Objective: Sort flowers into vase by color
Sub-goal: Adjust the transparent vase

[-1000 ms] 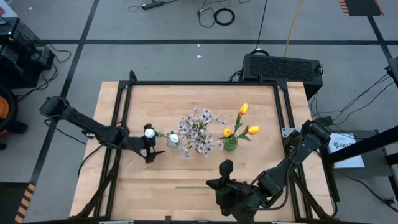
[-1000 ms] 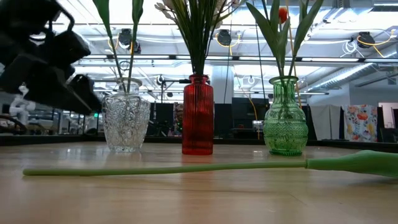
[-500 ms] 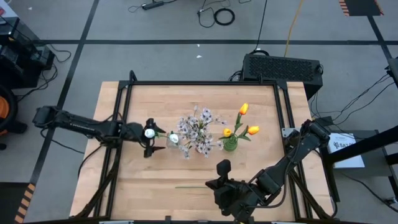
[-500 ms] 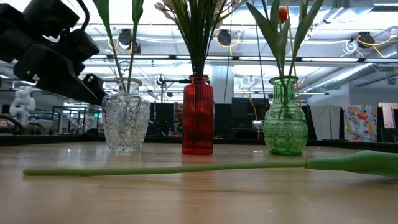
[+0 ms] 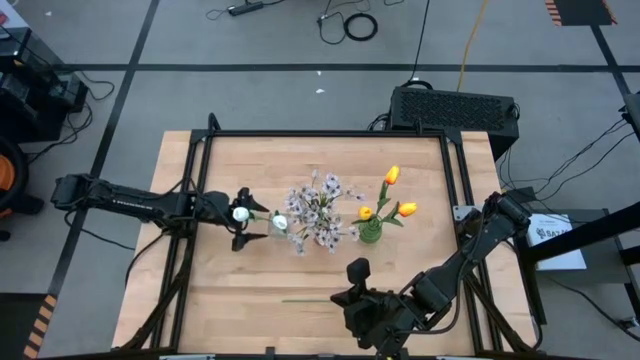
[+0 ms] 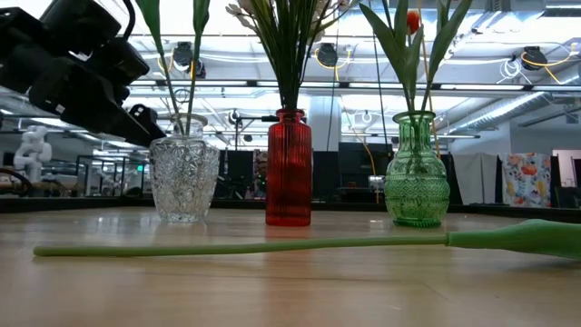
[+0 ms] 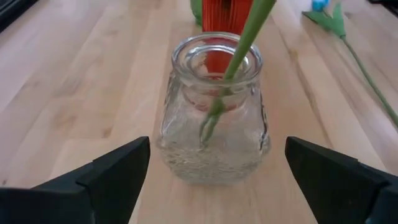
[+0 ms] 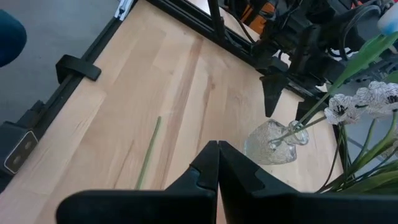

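The left gripper [image 5: 243,223] reaches level across the table, fingers spread wide, gripping nothing, just beside the clear vase [image 7: 214,112] holding two white tulips [image 5: 240,212]. Bare wood lies behind it. The right gripper [image 8: 217,163] hovers high near the front edge, fingers pressed together, over a loose stem [image 6: 245,246].

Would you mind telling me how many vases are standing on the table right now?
3, all in a row in the low view: a clear glass vase on the left, a red ribbed vase in the middle, and a green glass vase on the right. None appears hidden.
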